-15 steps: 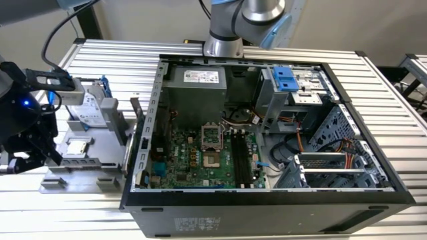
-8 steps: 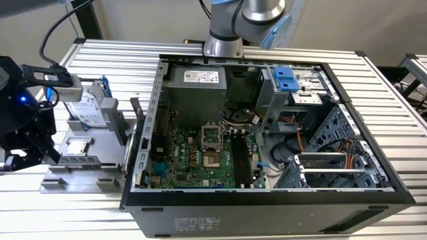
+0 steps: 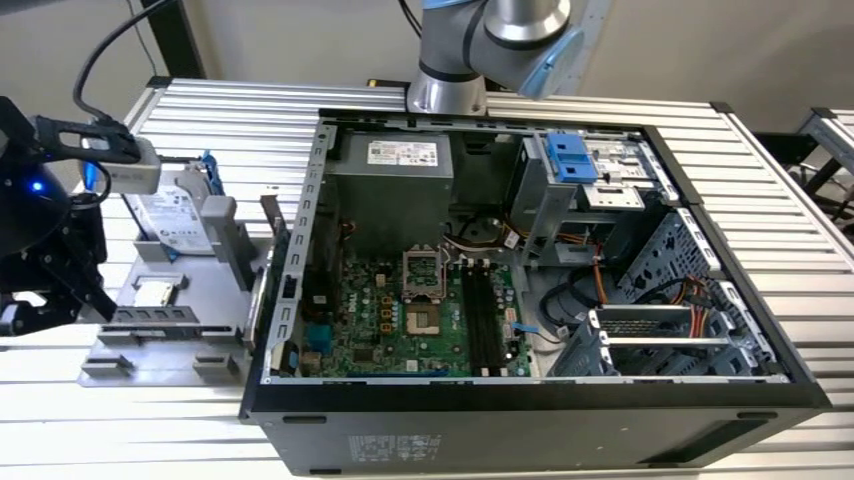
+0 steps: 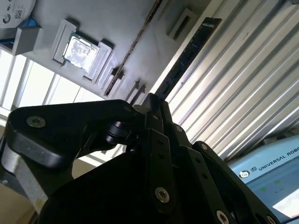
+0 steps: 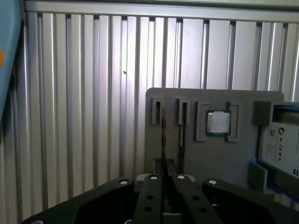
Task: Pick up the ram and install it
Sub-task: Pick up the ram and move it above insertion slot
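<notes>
The exterior view looks steeply down from the front onto the open computer case (image 3: 534,395) on the slatted table (image 3: 747,180). Both wrist views sit close behind the gripper (image 5: 163,175) (image 4: 152,105), looking past it. They share the ram (image 5: 163,135) (image 4: 187,56), the gray holder (image 5: 219,158) (image 4: 117,28) and its square chip (image 5: 218,123) (image 4: 80,50).

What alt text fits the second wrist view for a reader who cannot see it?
The black tool is shut on the ram, a thin dark stick stretching away from it by the edge of a grey holder. The holder also carries a small square silver chip, and a ribbed metal table lies beside it.
</notes>
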You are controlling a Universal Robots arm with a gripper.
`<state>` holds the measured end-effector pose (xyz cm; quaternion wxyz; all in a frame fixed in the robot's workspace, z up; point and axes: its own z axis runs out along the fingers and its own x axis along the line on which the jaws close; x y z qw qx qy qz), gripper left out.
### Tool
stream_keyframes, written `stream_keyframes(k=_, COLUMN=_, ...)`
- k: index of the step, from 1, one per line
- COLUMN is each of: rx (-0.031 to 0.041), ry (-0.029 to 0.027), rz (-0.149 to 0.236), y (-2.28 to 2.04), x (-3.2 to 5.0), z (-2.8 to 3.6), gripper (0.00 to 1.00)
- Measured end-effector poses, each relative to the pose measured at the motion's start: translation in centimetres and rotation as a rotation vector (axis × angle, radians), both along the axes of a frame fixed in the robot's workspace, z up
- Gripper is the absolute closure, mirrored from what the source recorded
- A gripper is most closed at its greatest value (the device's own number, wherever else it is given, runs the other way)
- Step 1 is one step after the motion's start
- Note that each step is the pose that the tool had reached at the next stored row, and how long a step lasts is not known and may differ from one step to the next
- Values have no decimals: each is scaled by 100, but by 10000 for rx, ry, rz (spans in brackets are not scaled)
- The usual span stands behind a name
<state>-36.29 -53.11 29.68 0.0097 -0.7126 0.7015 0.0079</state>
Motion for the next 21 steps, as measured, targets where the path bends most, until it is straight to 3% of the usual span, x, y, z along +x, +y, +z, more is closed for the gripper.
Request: stream_keyframes(k=21, rx=0, ry=0, rz=0, y=0, x=0, z=298, gripper=100)
